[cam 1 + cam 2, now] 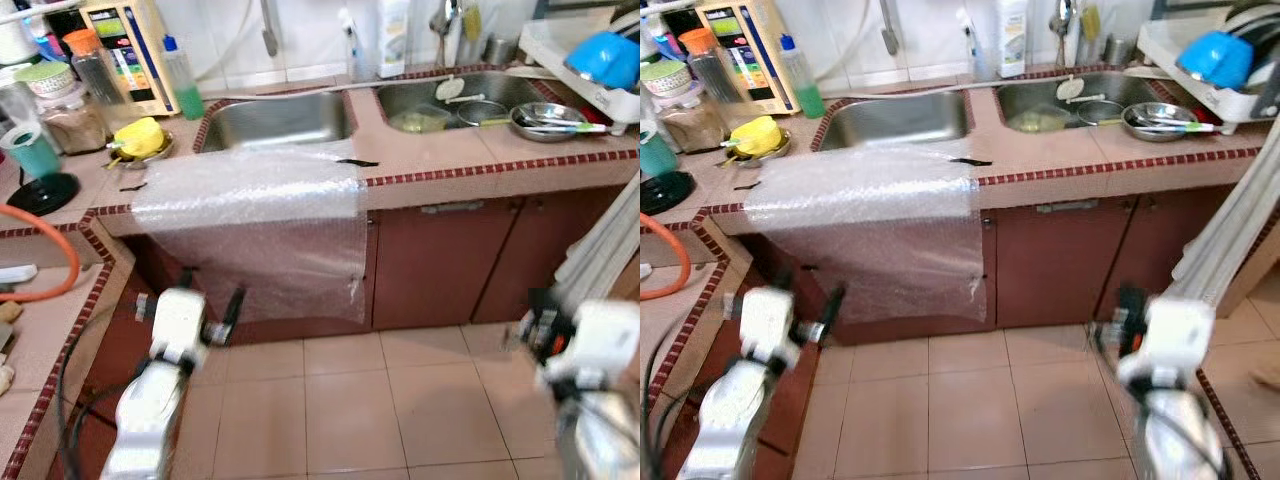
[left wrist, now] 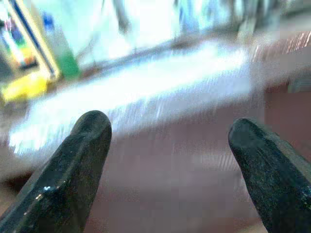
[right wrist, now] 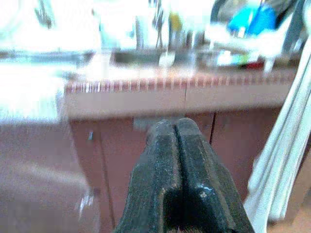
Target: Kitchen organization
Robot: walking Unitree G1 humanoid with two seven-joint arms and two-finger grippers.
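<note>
A sheet of bubble wrap (image 1: 255, 215) lies over the tiled counter (image 1: 470, 175) in front of the left sink (image 1: 275, 120) and hangs down over the red cabinet front. The right sink (image 1: 470, 100) holds a metal bowl (image 1: 545, 120) and other dishes. My left gripper (image 1: 210, 298) hovers low before the hanging wrap, and its fingers (image 2: 80, 160) stand wide open with nothing between them. My right gripper (image 3: 177, 127) is raised in front of the cabinet doors (image 1: 450, 265); its fingers are pressed together and hold nothing.
A yellow object (image 1: 140, 137) on a plate, a green soap bottle (image 1: 182, 80), jars and a teal cup (image 1: 35, 150) crowd the left counter. A dish rack with a blue bowl (image 1: 605, 58) stands at right. An orange hose (image 1: 55, 265) crosses the side counter. Cloth (image 1: 605, 245) hangs at right. Below is tiled floor (image 1: 350, 410).
</note>
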